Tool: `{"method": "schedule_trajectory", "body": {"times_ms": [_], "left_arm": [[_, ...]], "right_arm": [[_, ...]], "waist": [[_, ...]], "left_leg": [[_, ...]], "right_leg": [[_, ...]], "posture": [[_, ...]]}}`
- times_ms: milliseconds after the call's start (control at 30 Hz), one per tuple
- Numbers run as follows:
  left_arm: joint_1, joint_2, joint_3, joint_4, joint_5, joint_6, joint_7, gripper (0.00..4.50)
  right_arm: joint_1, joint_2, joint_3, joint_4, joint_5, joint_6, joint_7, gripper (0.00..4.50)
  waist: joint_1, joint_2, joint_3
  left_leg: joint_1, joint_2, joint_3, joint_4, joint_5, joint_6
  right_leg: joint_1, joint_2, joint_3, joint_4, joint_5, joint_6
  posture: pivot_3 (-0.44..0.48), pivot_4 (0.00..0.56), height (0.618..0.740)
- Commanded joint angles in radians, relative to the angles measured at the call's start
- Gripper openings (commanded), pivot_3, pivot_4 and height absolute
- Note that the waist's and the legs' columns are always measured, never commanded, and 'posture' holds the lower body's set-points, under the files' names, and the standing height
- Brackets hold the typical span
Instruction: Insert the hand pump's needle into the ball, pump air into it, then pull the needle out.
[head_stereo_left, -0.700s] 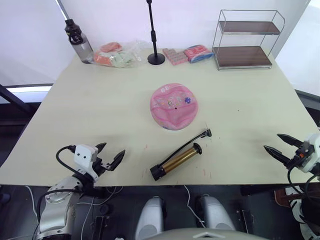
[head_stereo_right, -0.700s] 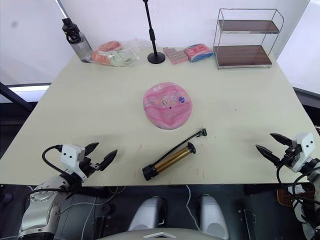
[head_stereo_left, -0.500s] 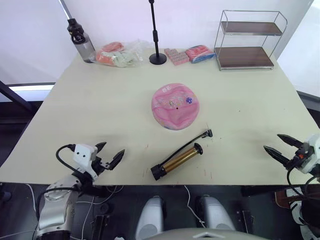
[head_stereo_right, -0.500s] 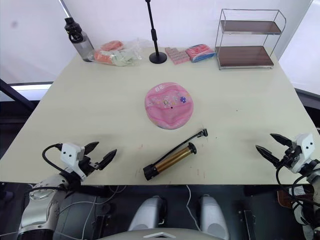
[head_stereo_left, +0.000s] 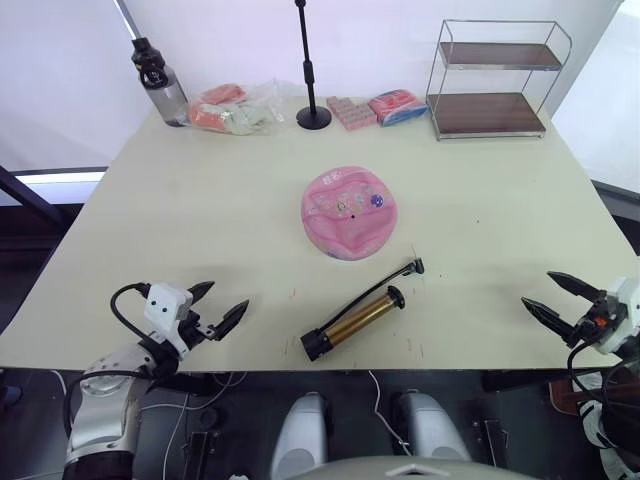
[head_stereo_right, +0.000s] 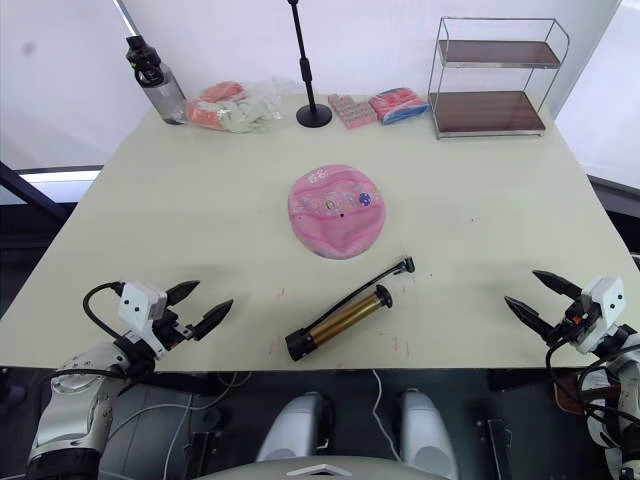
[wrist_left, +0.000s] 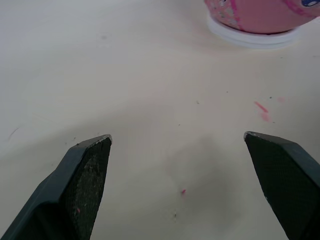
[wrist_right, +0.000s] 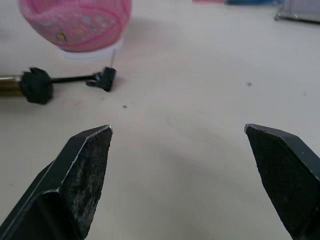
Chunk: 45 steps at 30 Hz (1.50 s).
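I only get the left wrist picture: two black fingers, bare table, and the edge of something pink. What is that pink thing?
Observer: It is a flattened pink ball with cartoon prints, sitting near the middle of the table.
Operator: Is there anything to blow it up with?
Observer: Yes, a hand pump with a bronze barrel lies on the table just in front of the ball, nearer the robot.
Operator: Is the needle in the ball yet?
Observer: No. The needle at the end of the hose lies on the table beside the ball.
Operator: Is the other arm holding anything?
Observer: No. The right gripper is open and empty near the table's right front edge, and the left gripper is open too.
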Motion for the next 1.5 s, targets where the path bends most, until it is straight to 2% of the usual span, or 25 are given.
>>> {"method": "schedule_trajectory", "body": {"times_ms": [33,200,367,467,500,533,900,1100,1233,1500], "left_arm": [[-0.025,0.028,-0.042,-0.085,-0.043,0.047,-0.07,4.5],[-0.082,0.063,-0.119,-0.143,-0.059,0.163,-0.121,4.5],[-0.174,0.051,-0.207,-0.17,-0.047,0.245,-0.132,4.5],[-0.238,0.029,-0.267,-0.171,-0.04,0.283,-0.134,3.18],[-0.264,0.013,-0.285,-0.163,-0.022,0.284,-0.115,2.98],[-0.285,-0.002,-0.301,-0.157,-0.009,0.292,-0.093,2.55],[-0.43,-0.127,-0.504,-0.156,0.117,0.401,0.018,2.55],[-0.453,-0.228,-0.575,-0.14,0.196,0.419,0.122,2.55],[-0.489,-0.266,-0.614,-0.07,0.275,0.386,0.179,2.55],[-0.552,-0.339,-0.651,0.12,0.348,0.319,0.212,2.55]], "right_arm": [[0.029,-0.05,-0.016,-0.14,0.063,0.076,0.057,4.44],[0.065,-0.085,-0.012,-0.288,0.111,0.178,0.09,4.44],[0.103,-0.098,-0.017,-0.385,0.127,0.227,0.094,4.44],[0.127,-0.1,-0.024,-0.427,0.134,0.241,0.096,4.5],[0.135,-0.098,-0.027,-0.441,0.139,0.245,0.093,4.5],[0.142,-0.097,-0.029,-0.456,0.143,0.249,0.091,4.5],[0.176,-0.087,-0.048,-0.542,0.167,0.266,0.049,4.5],[0.182,-0.079,-0.051,-0.548,0.157,0.253,0.017,4.5],[0.19,-0.07,-0.052,-0.574,0.158,0.255,-0.005,4.5],[0.228,-0.063,-0.071,-0.595,0.167,0.257,-0.016,4.5]], "waist": [[0.001,0.0,0.0],[0.003,0.0,0.0],[0.006,0.0,0.0],[0.007,0.0,0.0],[0.007,0.0,0.0],[0.007,0.0,0.0],[0.01,-0.001,0.0],[0.014,-0.001,0.0],[0.021,-0.001,0.0],[0.024,-0.001,0.0]], "left_leg": [[0.0,0.0,0.0,0.0,0.0,0.0],[0.0,0.0,0.0,0.0,0.0,0.0],[0.0,0.0,-0.001,0.0,0.0,0.0],[-0.001,-0.001,-0.001,0.0,0.0,0.0],[-0.001,-0.001,-0.001,0.0,0.0,0.0],[-0.001,-0.001,0.0,0.0,0.0,0.0],[-0.001,-0.001,-0.002,0.0,0.0,0.0],[-0.001,-0.002,-0.001,0.001,0.0,0.0],[-0.001,-0.002,-0.002,0.001,0.0,0.0],[-0.002,-0.002,-0.002,0.001,0.0,0.0]], "right_leg": [[0.0,0.0,0.0,0.0,0.0,0.0],[0.0,0.0,0.0,0.0,0.0,0.0],[0.0,0.0,0.0,0.0,0.0,0.0],[0.0,0.0,0.0,0.0,0.0,0.0],[0.0,0.0,0.0,0.0,0.0,0.0],[0.0,0.0,0.0,0.0,0.0,0.0],[0.0,0.001,0.0,0.0,0.0,0.001],[0.0,0.001,0.001,0.0,0.001,0.001],[0.0,0.001,0.001,0.0,0.001,0.002],[0.0,0.001,0.001,0.0,0.001,0.002]], "posture": [[0.0,0.15,0.74],[0.0,0.15,0.74],[0.0,0.15,0.74],[0.0,0.15,0.74],[0.0,0.15,0.74],[0.0,0.15,0.74],[0.0,0.15,0.74],[0.0,0.15,0.74],[0.0,0.15,0.74],[0.0,0.15,0.74]]}}
